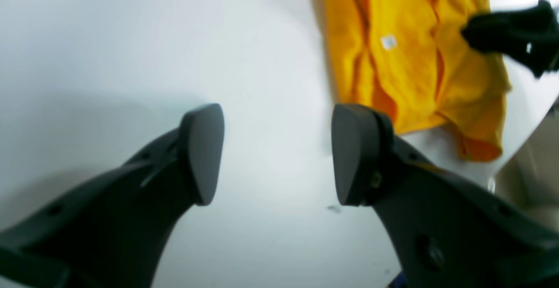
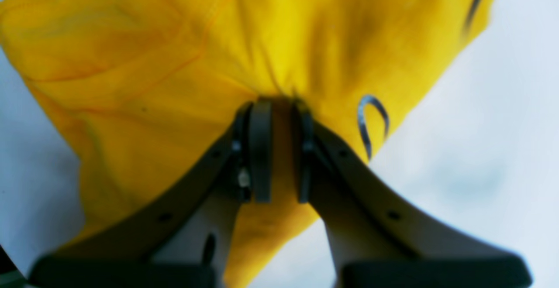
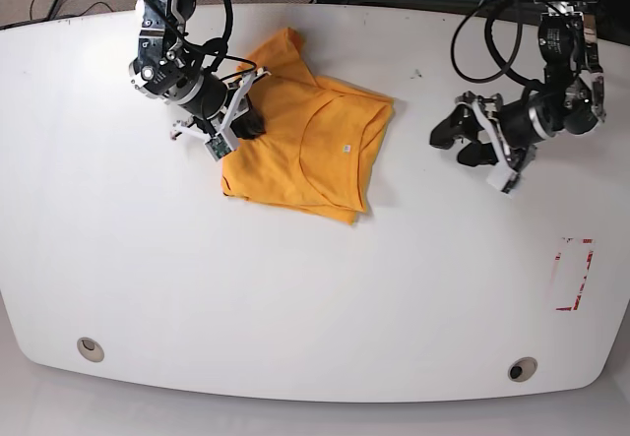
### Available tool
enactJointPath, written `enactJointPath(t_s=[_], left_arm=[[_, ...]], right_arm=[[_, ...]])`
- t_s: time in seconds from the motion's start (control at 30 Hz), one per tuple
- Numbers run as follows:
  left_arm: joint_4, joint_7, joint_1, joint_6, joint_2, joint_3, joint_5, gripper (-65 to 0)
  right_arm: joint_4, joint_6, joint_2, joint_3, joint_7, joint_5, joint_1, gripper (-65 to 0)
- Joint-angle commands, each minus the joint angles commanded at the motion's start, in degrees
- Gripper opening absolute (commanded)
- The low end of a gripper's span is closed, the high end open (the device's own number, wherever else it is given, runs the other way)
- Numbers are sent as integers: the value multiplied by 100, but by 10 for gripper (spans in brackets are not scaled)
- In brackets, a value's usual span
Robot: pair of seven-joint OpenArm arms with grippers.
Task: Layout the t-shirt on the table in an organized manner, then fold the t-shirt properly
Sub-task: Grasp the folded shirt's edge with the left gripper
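Right hand [image 3: 244, 119] clamped on the t-shirt [image 3: 305, 151] at its left edge; left hand [image 3: 471, 141] apart, empty, well off to the shirt's other side. Shirt lies bunched upper-middle on the surface [image 3: 295, 298]; right arm nearer.

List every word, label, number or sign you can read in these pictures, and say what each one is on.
None can be read.
Black cursive strokes on the t-shirt: blurred and partly hidden.
Small white label inside the t-shirt: too small to read.
Red-white tape rectangle on the table: no text.
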Motion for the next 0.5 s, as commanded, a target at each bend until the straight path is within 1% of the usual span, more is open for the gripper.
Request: enactJointPath(t_s=[0.1,0.23,0.4,0.5], left_arm=[[167,0,18,0,290,378,202,-285],[167,0,26,0,615,782,475,-285],[141,0,35,9,1037,1187,1204,-285],[132,0,44,9,1196,1336,1626,-285]], right_arm=[[193,0,0,9,-220,0,255,-571],[114,0,88,9,-352,-9,659,-571],[-659,0,149,0,-316,0,1275,-572],[-1336,0,237,0,-88,0,1591,-574]])
